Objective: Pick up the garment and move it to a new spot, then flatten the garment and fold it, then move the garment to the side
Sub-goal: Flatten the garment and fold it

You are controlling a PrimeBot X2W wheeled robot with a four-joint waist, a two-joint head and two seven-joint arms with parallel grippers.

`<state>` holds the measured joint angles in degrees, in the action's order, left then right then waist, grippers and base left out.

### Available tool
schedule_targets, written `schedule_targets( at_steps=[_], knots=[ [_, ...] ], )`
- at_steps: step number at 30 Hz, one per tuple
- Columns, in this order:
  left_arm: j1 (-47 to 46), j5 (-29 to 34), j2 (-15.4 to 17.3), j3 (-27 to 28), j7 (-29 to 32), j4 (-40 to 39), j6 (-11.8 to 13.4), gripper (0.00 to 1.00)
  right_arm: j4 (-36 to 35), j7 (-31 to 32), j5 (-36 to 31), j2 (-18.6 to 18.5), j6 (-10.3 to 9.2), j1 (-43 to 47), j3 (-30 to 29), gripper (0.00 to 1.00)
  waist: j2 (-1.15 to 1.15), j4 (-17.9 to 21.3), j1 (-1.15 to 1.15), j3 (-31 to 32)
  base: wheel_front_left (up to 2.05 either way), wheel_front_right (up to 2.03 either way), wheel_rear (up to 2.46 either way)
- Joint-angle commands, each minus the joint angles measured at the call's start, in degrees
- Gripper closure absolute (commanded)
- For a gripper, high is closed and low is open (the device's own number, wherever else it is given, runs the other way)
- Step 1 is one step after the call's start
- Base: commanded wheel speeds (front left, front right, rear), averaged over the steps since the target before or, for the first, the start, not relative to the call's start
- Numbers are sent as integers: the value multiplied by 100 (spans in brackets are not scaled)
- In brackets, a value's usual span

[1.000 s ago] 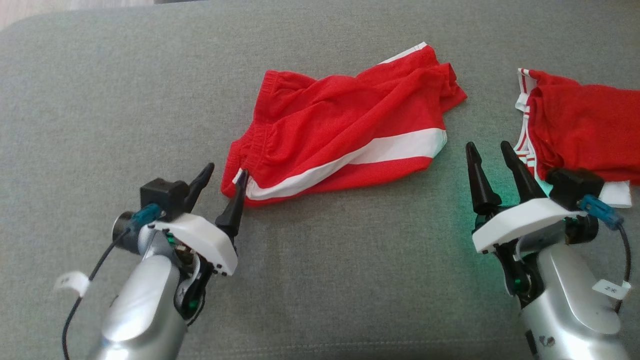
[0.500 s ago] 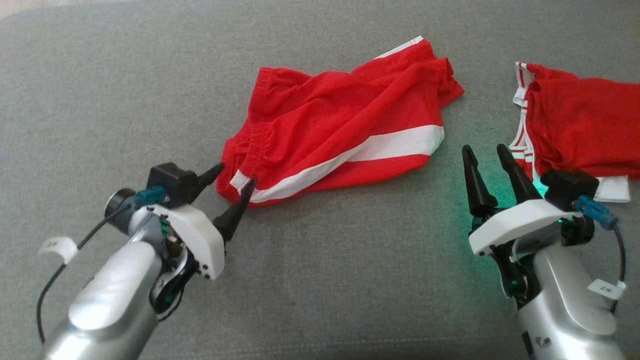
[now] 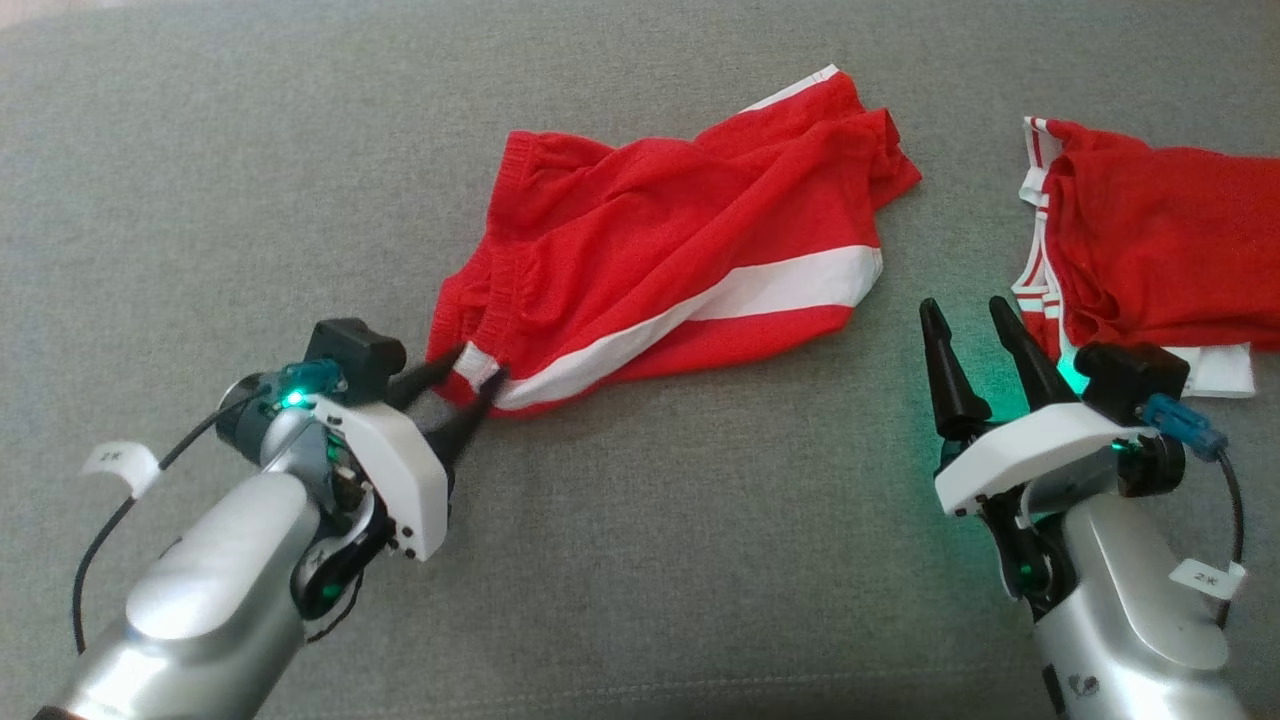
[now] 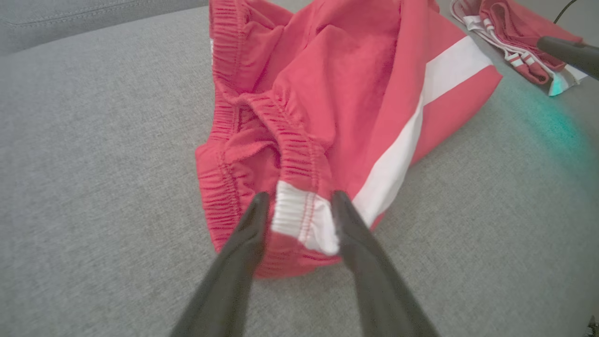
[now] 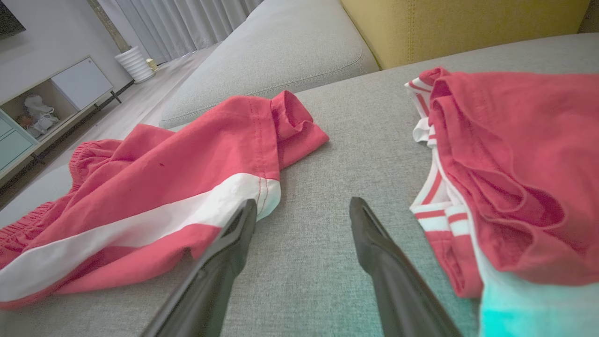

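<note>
Here — left claw (image 4: 300, 196), spread, straddles shorts (image 4: 346, 93) waistband (image 4: 299, 161).

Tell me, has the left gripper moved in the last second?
Yes. The left gripper has advanced onto the waistband corner of the red shorts, fingers now straddling it.

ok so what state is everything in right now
shorts: crumpled on the sofa, unfolded
other red garment: folded, untouched
left gripper: open, straddling the shorts' waistband corner
right gripper: open, empty
</note>
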<state>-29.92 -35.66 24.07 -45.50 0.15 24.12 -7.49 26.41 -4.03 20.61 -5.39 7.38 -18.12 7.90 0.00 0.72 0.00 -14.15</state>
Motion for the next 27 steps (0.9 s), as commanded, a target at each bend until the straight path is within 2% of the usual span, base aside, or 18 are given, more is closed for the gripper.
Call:
schedule_targets(
  at_steps=[1,6,13,19,27],
  knots=[
    [-305,-82,238,170,-60,-105,1,100,-150,-25,-42,53,11,-117,115,0,0,-8,0,1,0,0,0],
    [-357,-259,239,128,-209,-103,0,100,-101,-6,-62,38,11,-133,103,0,0,-71,0,37,0,0,0],
    [-395,-513,85,392,-650,-190,52,100,44,119,-67,-7,11,-347,254,0,0,-190,0,61,0,0,0],
    [-436,-494,-54,509,-986,-194,230,100,519,395,214,-78,11,-699,382,0,0,-290,0,34,0,0,0],
    [-527,-434,-204,451,-1090,-103,287,100,1209,487,396,-246,11,-1137,628,0,0,-396,0,-43,0,0,0]
  ],
)
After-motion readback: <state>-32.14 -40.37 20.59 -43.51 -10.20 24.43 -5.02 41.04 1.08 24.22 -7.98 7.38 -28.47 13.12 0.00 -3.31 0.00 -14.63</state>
